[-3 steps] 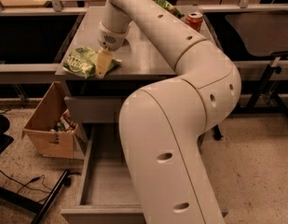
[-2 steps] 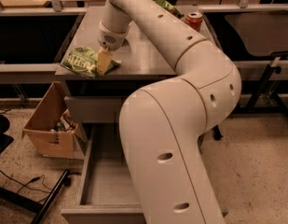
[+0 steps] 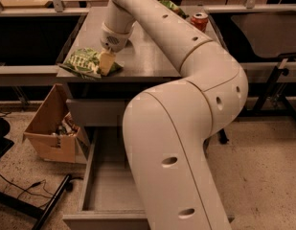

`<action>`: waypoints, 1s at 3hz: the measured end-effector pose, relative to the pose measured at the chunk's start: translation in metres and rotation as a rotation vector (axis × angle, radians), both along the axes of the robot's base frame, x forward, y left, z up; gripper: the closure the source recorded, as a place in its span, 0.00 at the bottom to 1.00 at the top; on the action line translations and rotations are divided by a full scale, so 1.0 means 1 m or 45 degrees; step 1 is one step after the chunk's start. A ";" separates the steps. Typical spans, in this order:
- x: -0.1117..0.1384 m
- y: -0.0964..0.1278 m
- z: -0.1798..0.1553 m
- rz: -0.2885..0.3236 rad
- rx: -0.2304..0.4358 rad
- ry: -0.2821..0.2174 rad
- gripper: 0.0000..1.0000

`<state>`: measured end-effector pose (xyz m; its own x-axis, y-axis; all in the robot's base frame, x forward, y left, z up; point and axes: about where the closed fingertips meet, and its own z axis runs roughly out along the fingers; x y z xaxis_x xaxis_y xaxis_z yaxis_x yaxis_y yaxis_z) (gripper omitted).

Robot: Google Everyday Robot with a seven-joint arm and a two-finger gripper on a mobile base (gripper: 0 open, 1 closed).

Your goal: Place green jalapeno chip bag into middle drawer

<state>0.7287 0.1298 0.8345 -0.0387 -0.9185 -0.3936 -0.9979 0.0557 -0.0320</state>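
Observation:
The green jalapeno chip bag [image 3: 85, 61] lies flat at the front left corner of the grey counter [image 3: 147, 56], its left end hanging slightly over the edge. My gripper [image 3: 106, 61] points down at the bag's right end and touches it from above. The middle drawer [image 3: 105, 186] is pulled out below the counter, with its grey floor bare where it shows. My arm's large white links cover the drawer's right half.
A red soda can [image 3: 200, 20] and a darker green bag [image 3: 172, 6] sit at the counter's back right. A closed drawer front [image 3: 95, 111] is just under the counter. An open cardboard box [image 3: 52, 128] stands on the floor to the left, with cables [image 3: 23, 188] nearby.
The gripper has closed on the bag; it has stayed on the bag's right end and the bag has stayed at the counter's front left corner.

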 end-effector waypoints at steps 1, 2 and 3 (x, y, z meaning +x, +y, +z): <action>0.000 -0.001 0.002 -0.001 0.000 -0.001 1.00; -0.012 -0.025 0.037 -0.052 -0.013 -0.065 1.00; -0.038 -0.074 0.082 -0.221 -0.022 -0.175 1.00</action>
